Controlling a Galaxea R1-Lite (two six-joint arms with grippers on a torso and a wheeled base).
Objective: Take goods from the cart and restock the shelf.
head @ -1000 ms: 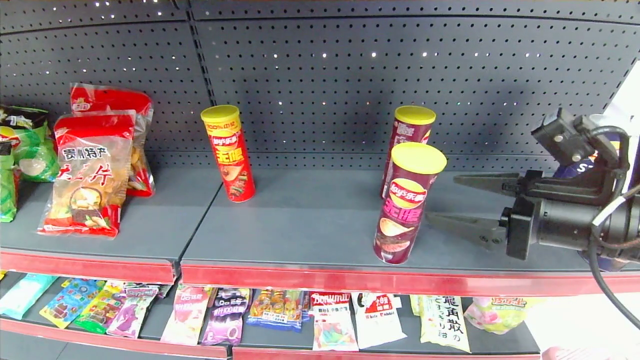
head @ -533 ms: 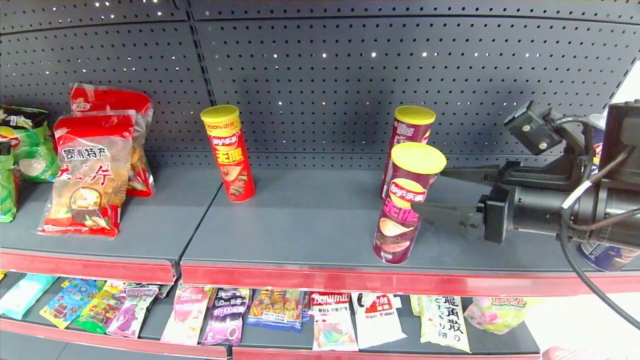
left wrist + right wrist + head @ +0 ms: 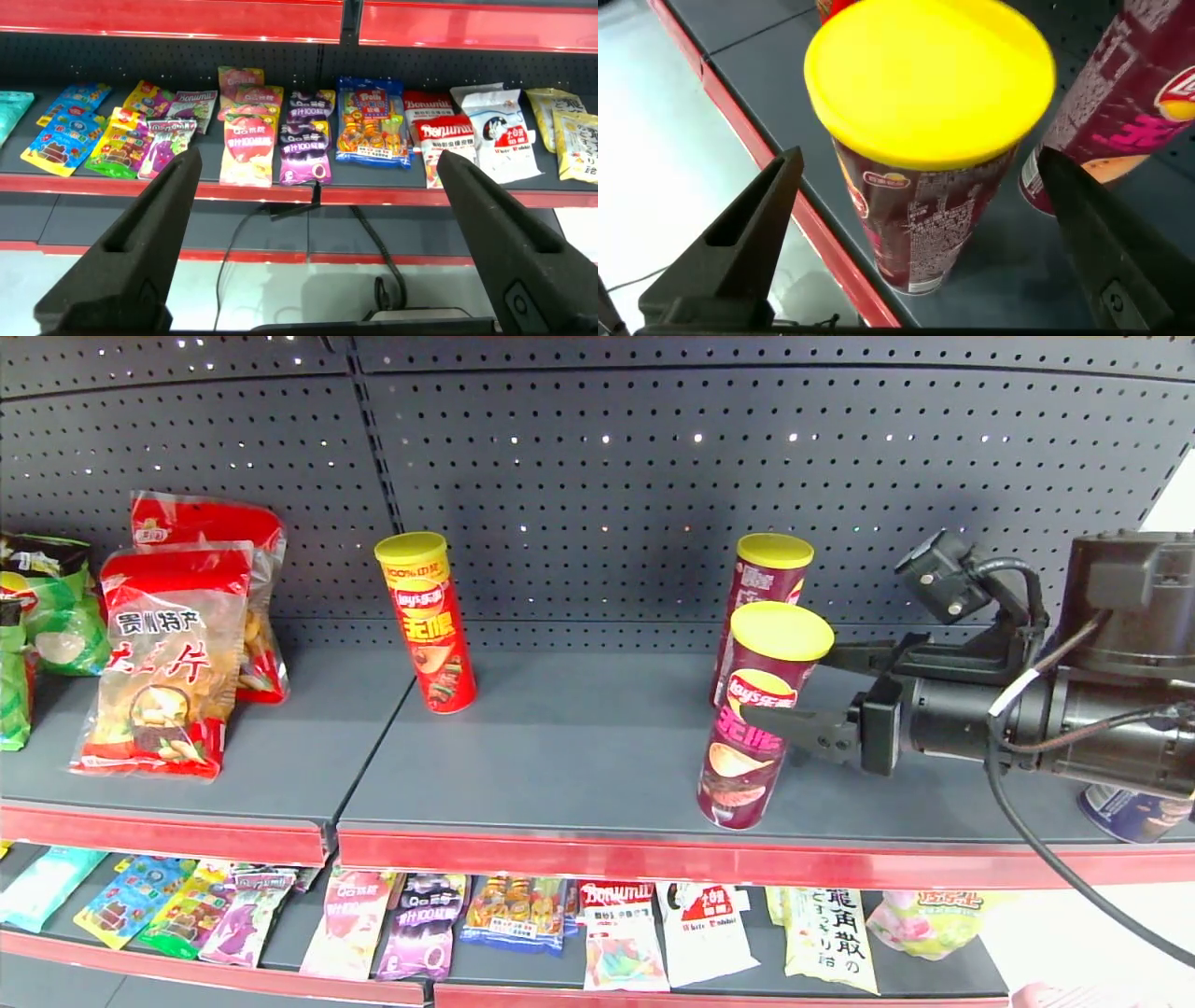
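While it flanks the front purple can (image 3: pixel 738 775) without contact, right hand (image 3: pixel 920 163) spread wide, left hand (image 3: pixel 318 157) spread, empty

A: What's on the shelf (image 3: pixel 579 756)?
B: Bags (image 3: pixel 168 658) at the left end, 3 cans rightward.
A: Placed how?
B: Left can (image 3: pixel 426 621) toward the back; front can (image 3: pixel 742 784) by the front edge; back can (image 3: pixel 761 574) just behind it.

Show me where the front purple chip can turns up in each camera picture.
Head view: front purple can, right of centre, at the shelf front.
Left wrist view: faces snack bags instead.
Right wrist view: the can, centre.
Shared landmark: the second purple can behind it.
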